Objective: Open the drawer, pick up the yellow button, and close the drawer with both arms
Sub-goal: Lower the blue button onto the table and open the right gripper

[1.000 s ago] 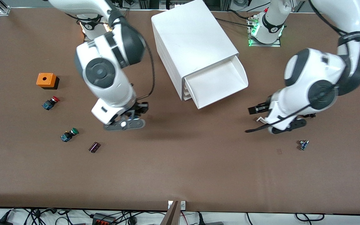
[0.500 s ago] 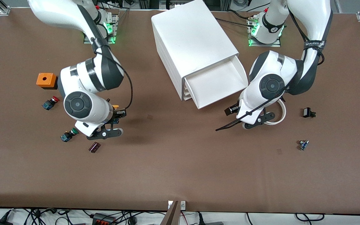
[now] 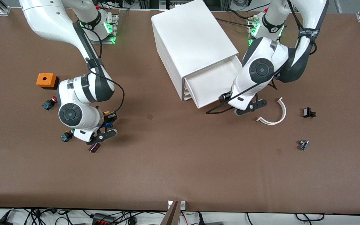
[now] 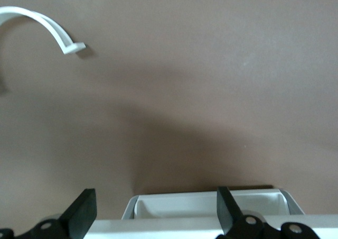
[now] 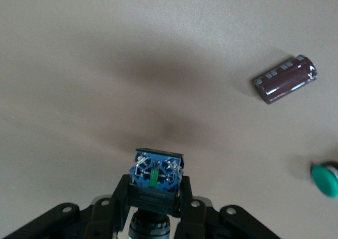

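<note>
The white cabinet (image 3: 189, 40) stands at the middle of the table with its top drawer (image 3: 214, 84) pulled out and nothing in it. My left gripper (image 3: 226, 99) is open at the drawer's front edge. In the left wrist view (image 4: 156, 210) the drawer's front rim (image 4: 211, 204) lies between its spread fingers. My right gripper (image 3: 107, 121) is shut on the button (image 3: 106, 113). It holds the button well above the table, toward the right arm's end. In the right wrist view (image 5: 156, 194) the button's blue terminal end (image 5: 157, 173) sticks out past the fingertips.
An orange box (image 3: 46, 80), a red-capped button (image 3: 50, 102), a green-capped button (image 3: 66, 136) and a dark capacitor (image 3: 94, 147) lie round my right gripper. A white curved strip (image 3: 275, 117) and two small parts (image 3: 308, 112) (image 3: 303, 144) lie toward the left arm's end.
My right gripper has carried the button away from the cabinet and down toward the capacitor. My left gripper has moved in to the open drawer's front edge, uncovering the white curved strip.
</note>
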